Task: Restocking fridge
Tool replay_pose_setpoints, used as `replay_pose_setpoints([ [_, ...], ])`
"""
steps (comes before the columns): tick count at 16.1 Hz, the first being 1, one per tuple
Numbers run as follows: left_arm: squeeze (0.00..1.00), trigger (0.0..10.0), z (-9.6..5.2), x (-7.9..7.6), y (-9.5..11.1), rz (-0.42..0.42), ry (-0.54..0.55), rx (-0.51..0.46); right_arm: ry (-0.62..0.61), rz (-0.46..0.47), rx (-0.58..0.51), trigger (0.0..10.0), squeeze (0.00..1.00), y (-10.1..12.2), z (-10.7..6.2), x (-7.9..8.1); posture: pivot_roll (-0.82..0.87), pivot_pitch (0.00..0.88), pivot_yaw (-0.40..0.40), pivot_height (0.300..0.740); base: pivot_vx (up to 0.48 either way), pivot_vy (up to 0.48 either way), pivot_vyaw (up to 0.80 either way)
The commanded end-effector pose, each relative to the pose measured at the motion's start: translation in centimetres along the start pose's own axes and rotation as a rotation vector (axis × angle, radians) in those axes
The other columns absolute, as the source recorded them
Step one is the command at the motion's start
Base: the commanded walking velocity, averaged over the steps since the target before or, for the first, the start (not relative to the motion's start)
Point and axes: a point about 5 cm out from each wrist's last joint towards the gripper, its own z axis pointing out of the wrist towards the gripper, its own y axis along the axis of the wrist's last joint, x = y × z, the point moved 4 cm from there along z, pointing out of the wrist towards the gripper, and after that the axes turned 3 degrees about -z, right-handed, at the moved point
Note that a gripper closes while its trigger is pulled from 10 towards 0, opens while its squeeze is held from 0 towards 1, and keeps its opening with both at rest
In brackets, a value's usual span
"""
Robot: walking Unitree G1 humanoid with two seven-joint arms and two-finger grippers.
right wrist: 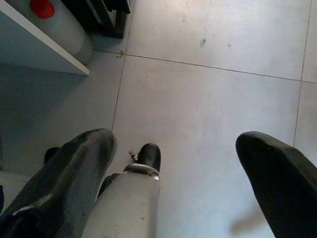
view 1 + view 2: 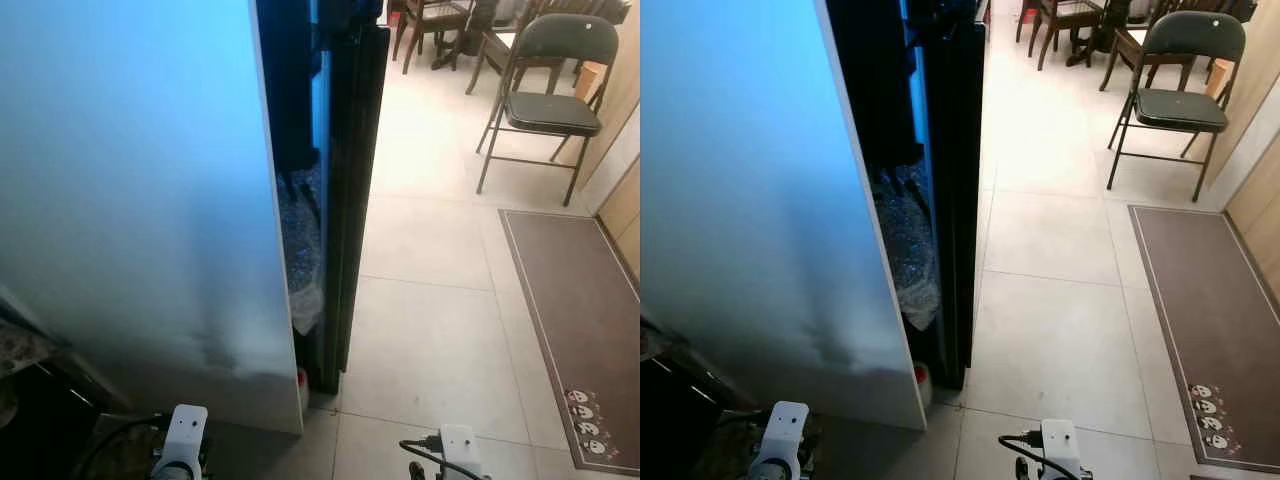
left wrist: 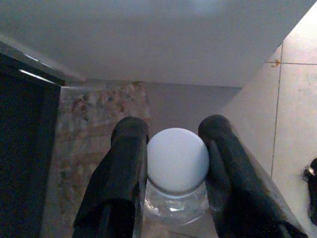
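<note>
A pale tiled floor (image 2: 430,330) runs back to a dining area, and a tall white fridge side panel (image 2: 140,200) fills the left of the head views, a dark upright frame behind it, showing a narrow gap with something crinkly and plastic-wrapped inside. One black folding chair (image 2: 550,90) stands far right, with at least one wooden chair behind it, and one brown mat (image 2: 580,330) lies along the right wall. The two wrist mounts sit low at the near edge.

In the left wrist view, the left gripper (image 3: 173,163) is closed snugly around the neck of one clear bottle (image 3: 177,159) with a white cap, held near the white panel above a speckled surface.

In the right wrist view, the right gripper (image 1: 183,173) hangs spread wide over the floor, holding nothing; a white container with a red cap (image 1: 52,20) sits at the fridge's foot.

The risk, I'd say, is the nearby panel: swinging the bottle could knock it against the panel or its edge, and a grip only at the neck could let it pivot or slip.
</note>
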Motion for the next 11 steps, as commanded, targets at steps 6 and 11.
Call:
replay_pose_setpoints([
  [6, 0.00, 10.0, 0.01, 0.62, -0.05, -0.026, 0.020, 0.004, 0.007, 0.010, -0.015, 10.0, 0.00, 0.31, 0.03, 0.12, 0.03, 0.000, 0.022, 0.740, 0.285, 0.000, 0.00],
  [11, 0.00, 10.0, -0.06, 0.61, -0.25, -0.028, 0.023, 0.007, 0.010, 0.008, -0.016, 10.0, 0.00, 0.28, 0.01, 0.11, 0.02, 0.000, 0.020, 0.740, 0.246, 0.000, 0.00],
])
